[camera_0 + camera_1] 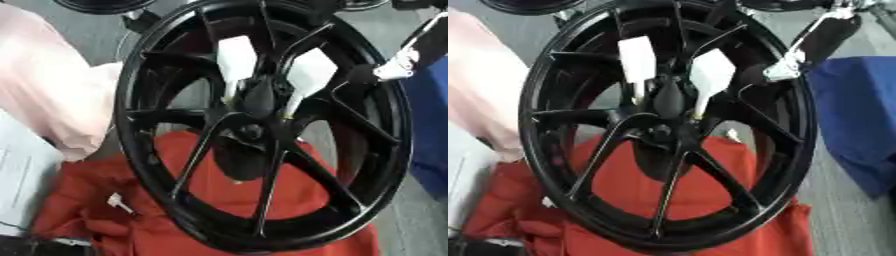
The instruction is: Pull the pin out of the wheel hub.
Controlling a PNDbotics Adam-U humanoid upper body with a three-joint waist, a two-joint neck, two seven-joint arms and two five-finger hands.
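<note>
**Pulling the pin from the hub**

Looking at frame centre, the black wheel (262, 125) is rigid and heavy; its hub (254, 131) sits mid-frame. You can't make out the pin itself. Right robot hand (398, 65), upper right: finger state unreadable.

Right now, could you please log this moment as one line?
wheel: upright on red cloth | right hand: on rim, fingers unclear | left hand: unseen | pin: can't be made out
</note>
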